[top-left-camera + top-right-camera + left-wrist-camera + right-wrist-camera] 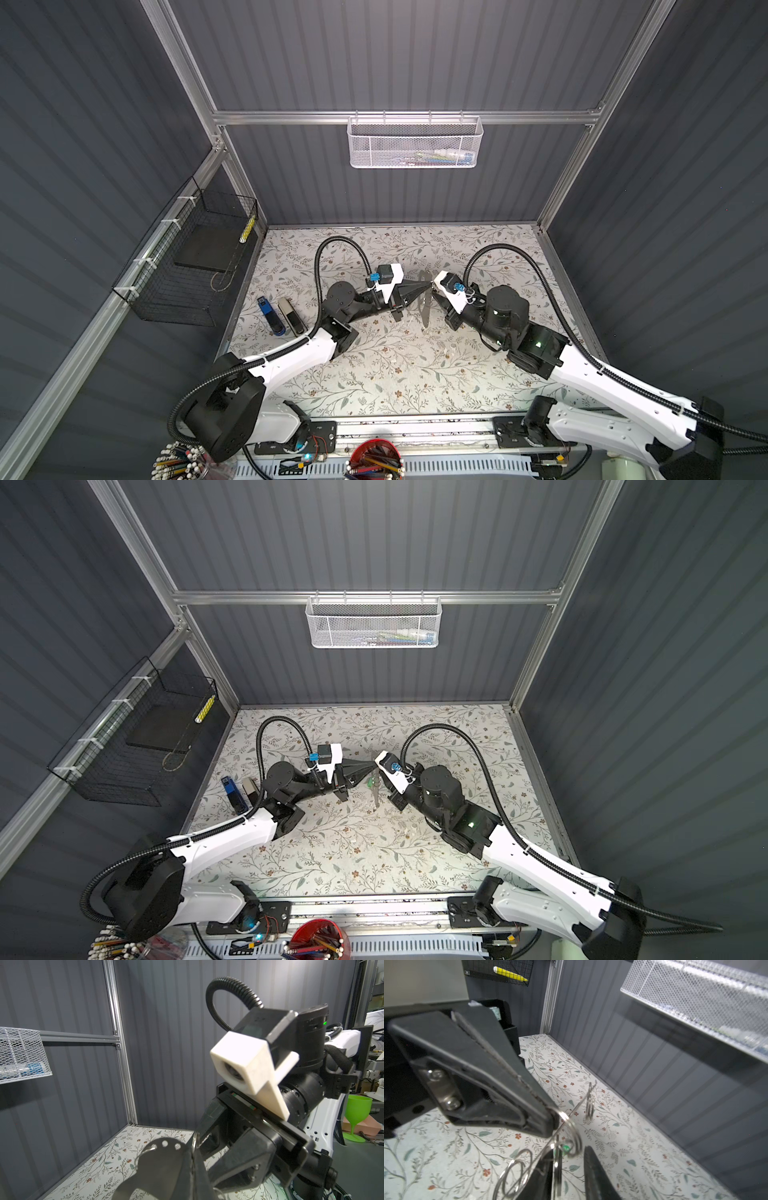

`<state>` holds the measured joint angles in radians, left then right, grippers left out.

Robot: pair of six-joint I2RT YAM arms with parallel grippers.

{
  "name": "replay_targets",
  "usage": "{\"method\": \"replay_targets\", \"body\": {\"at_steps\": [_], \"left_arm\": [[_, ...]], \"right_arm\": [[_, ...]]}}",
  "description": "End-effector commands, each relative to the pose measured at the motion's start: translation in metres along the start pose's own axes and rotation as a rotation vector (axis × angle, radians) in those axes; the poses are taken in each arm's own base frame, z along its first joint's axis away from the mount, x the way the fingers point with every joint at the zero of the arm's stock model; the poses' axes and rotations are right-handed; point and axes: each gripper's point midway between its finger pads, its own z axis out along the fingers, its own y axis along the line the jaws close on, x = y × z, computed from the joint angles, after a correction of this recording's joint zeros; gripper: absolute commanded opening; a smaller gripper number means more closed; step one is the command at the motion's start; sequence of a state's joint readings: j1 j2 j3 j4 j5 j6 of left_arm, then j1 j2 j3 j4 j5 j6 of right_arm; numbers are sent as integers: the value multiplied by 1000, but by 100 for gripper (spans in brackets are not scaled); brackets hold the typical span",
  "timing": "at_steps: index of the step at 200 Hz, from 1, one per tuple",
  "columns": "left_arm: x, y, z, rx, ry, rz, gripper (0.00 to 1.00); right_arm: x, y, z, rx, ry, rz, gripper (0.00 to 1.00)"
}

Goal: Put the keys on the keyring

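Note:
The keyring [424, 305] is a flat grey oblong plate that hangs edge-on above the floral table, between the two arms. My left gripper [428, 286] is shut on its upper edge; the left wrist view shows the plate [158, 1159], its small holes and a wire loop [145, 1150] beside the closed fingers [207, 1172]. My right gripper [570, 1156] sits just under that grip with its jaws apart. A thin metal key [557, 1167] stands edge-on against one finger. Its green tag [566, 1148] shows between the fingertips and against the plate in a top view [369, 786].
A blue stapler [270, 318] and a grey stapler [291, 316] lie at the table's left edge. A black wire basket [195, 266] hangs on the left wall, a white mesh basket [415, 143] on the back wall. A red pencil cup [376, 459] stands in front.

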<state>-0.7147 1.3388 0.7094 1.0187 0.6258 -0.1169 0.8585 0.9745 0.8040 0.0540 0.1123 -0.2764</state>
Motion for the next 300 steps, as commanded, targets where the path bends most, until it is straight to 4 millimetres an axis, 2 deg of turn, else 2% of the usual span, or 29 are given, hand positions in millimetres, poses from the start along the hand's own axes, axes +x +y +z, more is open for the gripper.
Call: {"method": "replay_targets", "body": {"at_steps": [1,27,57,122,160,224,300], "left_arm": [[-9,-1,-1,-12,-36,27,0],[-12,1,-1,-24,-43,40,0],[-13,4,1,-27,-55,39,0],[-3,6,2,-31,-56,18,0],[-5,5,0,-37,-48,39,0],[-3,0,0,-14,-21,52,0],[0,-2,-2,-10,8,70,0]], "right_arm": [[0,1,-1,-1,1,-4,15],[4,4,-2,-18,20,-8,4],[5,9,1,-44,34,-17,0],[-6,12,4,-55,33,-62,0],[-3,4,-3,-6,24,-51,0],[-12,-7,-14,41,-15,-42,0],[-7,-10,-18,59,-2,-44,0]]}}
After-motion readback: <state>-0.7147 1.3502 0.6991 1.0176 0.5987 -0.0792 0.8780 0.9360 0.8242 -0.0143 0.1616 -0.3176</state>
